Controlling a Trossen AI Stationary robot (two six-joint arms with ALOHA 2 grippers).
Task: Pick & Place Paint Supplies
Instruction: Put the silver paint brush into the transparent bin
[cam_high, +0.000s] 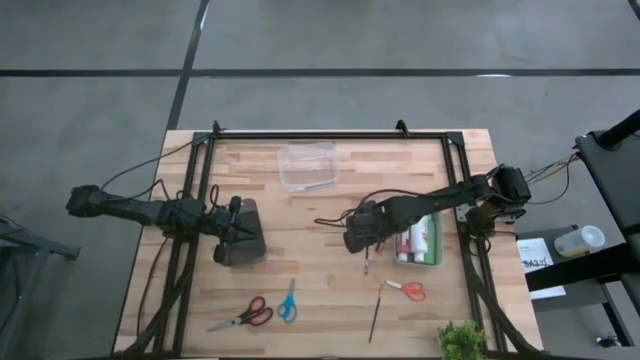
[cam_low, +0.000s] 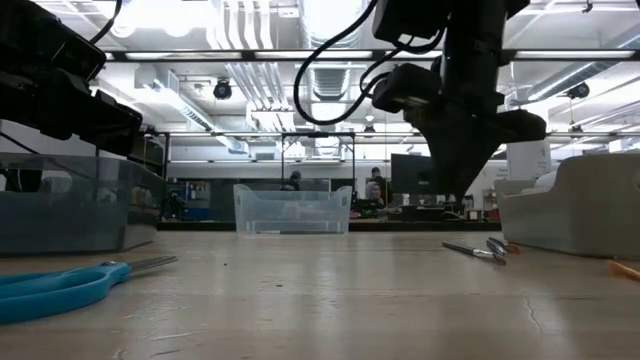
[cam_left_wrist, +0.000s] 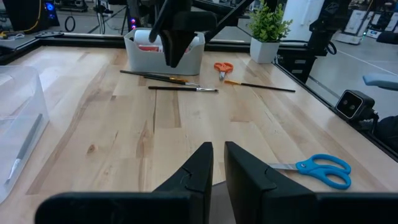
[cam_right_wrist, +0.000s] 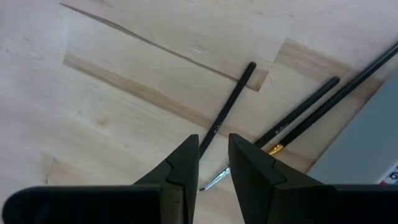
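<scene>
Right wrist view shows three thin black-handled paintbrushes (cam_right_wrist: 231, 107) lying on the pale wooden table (cam_right_wrist: 112, 74), one reaching directly beneath the right gripper (cam_right_wrist: 213, 163), whose fingers stand slightly apart and hold nothing. Just beyond that gripper sits the grey tray (cam_high: 432, 243) holding red, white and green paint bottles (cam_high: 417, 241). Well apart, the left gripper (cam_left_wrist: 217, 165) waits with fingers nearly together above a dark bin (cam_high: 243, 232).

The wooden table (cam_high: 330, 290) holds a clear box (cam_high: 307, 165), a white tray (cam_high: 421, 241) of paint bottles, thin brushes (cam_high: 375, 313), blue scissors (cam_high: 288, 301), red scissors (cam_high: 243, 316), orange scissors (cam_high: 407, 290) and a small plant (cam_high: 462, 340).
</scene>
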